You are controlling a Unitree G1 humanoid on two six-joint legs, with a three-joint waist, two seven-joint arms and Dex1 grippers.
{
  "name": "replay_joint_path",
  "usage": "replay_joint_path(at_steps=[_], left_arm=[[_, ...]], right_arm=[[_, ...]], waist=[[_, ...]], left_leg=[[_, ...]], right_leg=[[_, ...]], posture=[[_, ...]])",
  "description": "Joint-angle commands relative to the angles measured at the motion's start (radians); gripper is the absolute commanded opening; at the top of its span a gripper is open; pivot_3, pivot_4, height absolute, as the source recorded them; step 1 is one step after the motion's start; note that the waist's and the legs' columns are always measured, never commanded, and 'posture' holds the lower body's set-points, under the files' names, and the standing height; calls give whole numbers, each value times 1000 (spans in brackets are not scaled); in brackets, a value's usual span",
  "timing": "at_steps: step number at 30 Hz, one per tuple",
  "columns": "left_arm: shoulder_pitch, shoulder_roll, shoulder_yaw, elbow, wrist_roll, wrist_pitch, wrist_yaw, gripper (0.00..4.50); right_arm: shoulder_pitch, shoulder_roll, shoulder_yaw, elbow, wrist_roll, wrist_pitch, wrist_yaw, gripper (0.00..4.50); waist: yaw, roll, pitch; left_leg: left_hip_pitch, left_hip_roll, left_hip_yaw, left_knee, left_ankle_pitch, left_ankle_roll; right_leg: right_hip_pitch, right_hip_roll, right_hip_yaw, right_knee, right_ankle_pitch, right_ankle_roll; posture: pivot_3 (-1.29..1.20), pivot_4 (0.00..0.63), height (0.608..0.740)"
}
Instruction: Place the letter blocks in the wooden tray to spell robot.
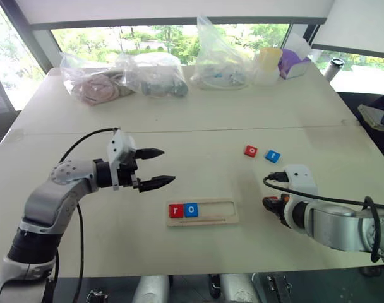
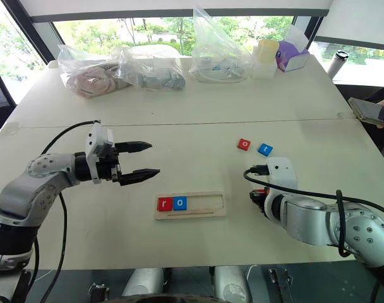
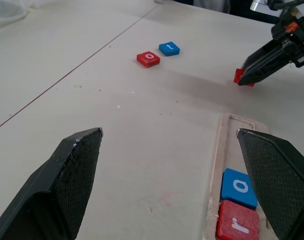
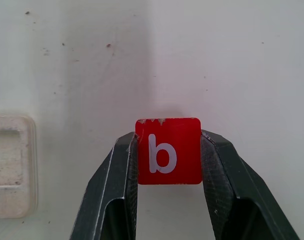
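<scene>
The right gripper (image 4: 167,160) pinches the red b block (image 4: 168,151) just right of the wooden tray (image 1: 202,212). The left gripper (image 1: 155,168) hovers wide open and empty. Red r (image 1: 175,211) and blue o (image 1: 191,209) sit in the tray's left end; two more blocks (image 1: 261,153) lie on the desk (image 1: 179,113).

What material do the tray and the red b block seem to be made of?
The wooden tray: probably light unfinished wood, pale and matte, with a raised rim.
The red b block: smooth painted wood or plastic, unclear which; its red coat is chipped along one edge. The right gripper holds it.
</scene>
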Motion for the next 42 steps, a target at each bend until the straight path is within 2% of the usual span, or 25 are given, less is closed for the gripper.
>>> replay_joint_path(at_steps=[1,6,7,8,11,12,14,17,19,21,23,25,27,28,31,34,39,42], left_arm=[[-1,-8,4,-14,15,-28,2,4500],[10,-17,7,-33,18,-24,10,4500],[8,-18,7,-33,19,-22,11,4500],[3,-19,7,-27,21,-24,11,4500],[-2,-19,7,-16,26,-29,6,4500],[-4,-16,10,-14,23,-26,3,4500],[-10,-14,11,2,29,-34,-4,4500],[-22,-27,-3,21,42,-48,-6,4500],[-32,-41,-14,26,46,-52,-7,4500],[-43,-51,-24,38,55,-63,-10,4500],[-53,-60,-29,48,59,-69,-12,4500],[-60,-66,-35,57,66,-78,-15,4500],[-65,-67,-39,66,78,-92,-21,4500],[-67,-67,-39,70,81,-96,-24,4500],[-68,-67,-31,77,86,-102,-28,4500],[-64,-66,-26,75,88,-104,-29,4500],[-60,-74,-28,69,95,-104,-20,4500],[-66,-77,-27,70,95,-100,-16,4500]], right_arm=[[-9,-3,-8,-23,13,4,3,1135],[15,-9,-1,-29,13,5,9,1135],[22,-11,-4,-25,13,8,14,2174],[21,-10,-5,-19,13,14,17,2490],[6,-19,-7,-6,13,35,41,4136],[-17,-38,-10,4,13,60,76,4466],[-131,-96,-15,77,13,175,210,4466],[-461,-173,27,193,-22,439,453,4466],[-596,-181,49,239,-207,551,655,4466],[-639,-191,94,260,-434,580,892,4466],[-606,-238,163,236,-700,470,1176,4466],[-509,-313,213,224,-960,252,1458,4466],[-385,-382,238,233,-1197,16,1634,4466],[-313,-416,228,237,-1265,-88,1710,4466],[-149,-477,146,242,-1311,-226,1852,4466],[-28,-478,12,250,-1275,-254,1914,4466],[146,-395,-222,215,-1278,-234,1960,4466],[207,-319,-255,185,-1356,-240,1921,4466]], waist=[[0,0,0],[0,0,0],[0,0,0],[0,0,0],[0,0,0],[0,0,0],[-4,1,1],[-6,7,5],[-1,7,5],[7,5,3],[16,5,3],[22,5,3],[22,6,4],[21,6,4],[19,6,4],[11,6,4],[13,5,4],[19,4,4]], left_leg=[[0,0,0,0,0,0],[0,0,0,0,0,0],[0,0,0,0,0,0],[0,0,0,0,0,0],[0,0,0,0,0,0],[0,0,0,0,0,0],[0,0,0,0,0,0],[2,0,3,2,0,0],[1,1,3,1,0,0],[1,2,1,0,0,0],[0,2,1,-1,-1,2],[-4,1,3,0,-2,3],[-7,0,7,1,-2,3],[-9,0,10,1,-2,3],[-10,1,21,2,-2,2],[-7,1,24,3,-2,2],[3,2,30,4,-2,2],[3,3,31,6,-1,2]], right_leg=[[0,0,0,0,0,0],[0,0,0,0,0,0],[0,0,0,0,0,0],[0,0,0,0,0,0],[0,0,0,0,0,0],[0,0,0,0,0,0],[0,0,0,0,0,0],[0,0,2,1,0,0],[-1,1,2,0,0,0],[-1,2,1,0,0,0],[-1,2,0,-2,0,0],[-3,1,0,-2,1,3],[-6,-2,0,-2,1,10],[-6,-3,0,-1,1,12],[-8,-6,2,-1,2,15],[-7,-6,6,0,3,15],[0,-5,13,0,1,13],[0,-3,15,0,3,13]], posture=[[0,150,740],[0,150,740],[0,150,740],[0,150,740],[0,150,740],[0,150,740],[0,150,740],[0,150,740],[0,150,740],[0,150,740],[0,150,740],[0,150,740],[0,150,740],[0,150,740],[0,150,740],[0,150,740],[0,150,740],[0,150,740]])
